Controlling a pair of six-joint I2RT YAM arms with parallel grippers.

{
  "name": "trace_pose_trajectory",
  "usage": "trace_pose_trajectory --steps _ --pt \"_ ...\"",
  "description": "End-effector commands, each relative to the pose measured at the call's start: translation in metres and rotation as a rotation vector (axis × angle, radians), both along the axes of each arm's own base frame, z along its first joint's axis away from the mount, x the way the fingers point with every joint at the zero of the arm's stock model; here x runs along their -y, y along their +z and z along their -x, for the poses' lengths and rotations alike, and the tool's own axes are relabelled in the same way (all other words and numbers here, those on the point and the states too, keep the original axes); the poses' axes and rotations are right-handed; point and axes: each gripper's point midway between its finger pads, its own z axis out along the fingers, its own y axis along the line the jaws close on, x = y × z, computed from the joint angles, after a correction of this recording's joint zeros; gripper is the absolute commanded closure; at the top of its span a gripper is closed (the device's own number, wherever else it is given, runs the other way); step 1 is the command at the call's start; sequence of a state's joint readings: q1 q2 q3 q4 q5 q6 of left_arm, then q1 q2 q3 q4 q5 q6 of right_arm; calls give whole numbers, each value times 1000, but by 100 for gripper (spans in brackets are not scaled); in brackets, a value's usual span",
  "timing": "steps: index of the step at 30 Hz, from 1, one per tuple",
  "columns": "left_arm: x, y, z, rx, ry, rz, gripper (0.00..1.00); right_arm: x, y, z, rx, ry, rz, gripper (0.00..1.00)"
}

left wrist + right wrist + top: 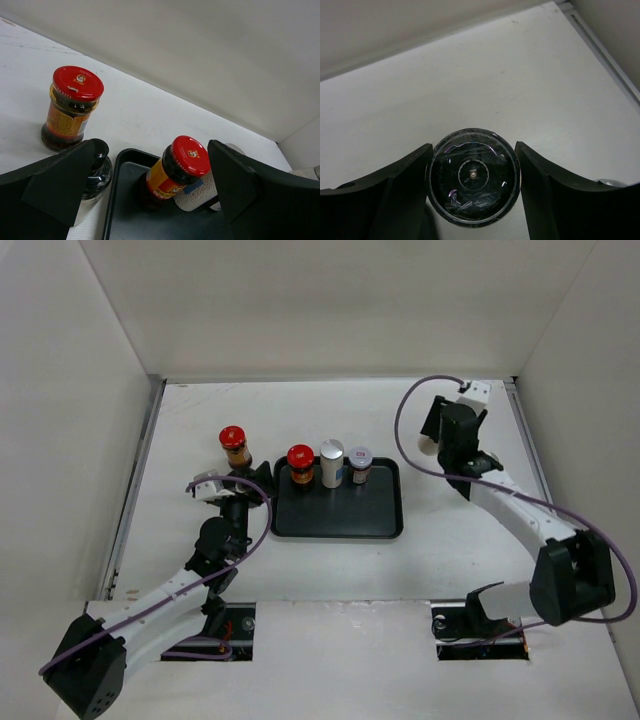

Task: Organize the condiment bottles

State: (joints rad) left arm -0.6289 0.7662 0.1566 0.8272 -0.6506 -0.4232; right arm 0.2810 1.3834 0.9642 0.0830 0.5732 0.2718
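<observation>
**Carry the gripped jar to the tray's open right end**

The right tool (472, 146) is closed around a dark-topped jar (472, 186), with one finger pressed against each side. It is over the far right of the counter (450, 530), well apart from the black tray (338, 523). I cannot tell whether the jar's base is off the counter.

Three bottles stand in a row along the tray's far edge: a red-capped jar (300, 465), a tall silver-topped bottle (331, 462) and a small white-lidded jar (361, 466).

A good move would lift the jar straight up, keep it upright, and bring it in from the right. The free spot is just beside the small white-lidded jar, and the jar should clear the tray's rim on the way. It is best to lower it until the base sits flat and only then part the fingers, so nothing nudges the row.

The left tool (151, 150) is spread wide and holds nothing. It is near the tray's left edge, where a black-capped jar (98, 167) stands just outside the rim. Another red-capped jar (233, 447) waits on the counter beyond.
</observation>
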Motion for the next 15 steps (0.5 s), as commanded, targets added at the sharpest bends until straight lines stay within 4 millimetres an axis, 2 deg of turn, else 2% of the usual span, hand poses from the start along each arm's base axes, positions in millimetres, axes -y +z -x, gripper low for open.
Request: trace_pose_trajectory --steps 1,10,15 --pt "-2 10 2 39 2 30 0 -51 47 13 164 115 -62 48" --pt "-6 4 -3 9 32 15 0 -182 33 93 107 458 -58 47" --pt "-10 5 -3 1 53 12 0 -245 16 113 82 608 -75 46"
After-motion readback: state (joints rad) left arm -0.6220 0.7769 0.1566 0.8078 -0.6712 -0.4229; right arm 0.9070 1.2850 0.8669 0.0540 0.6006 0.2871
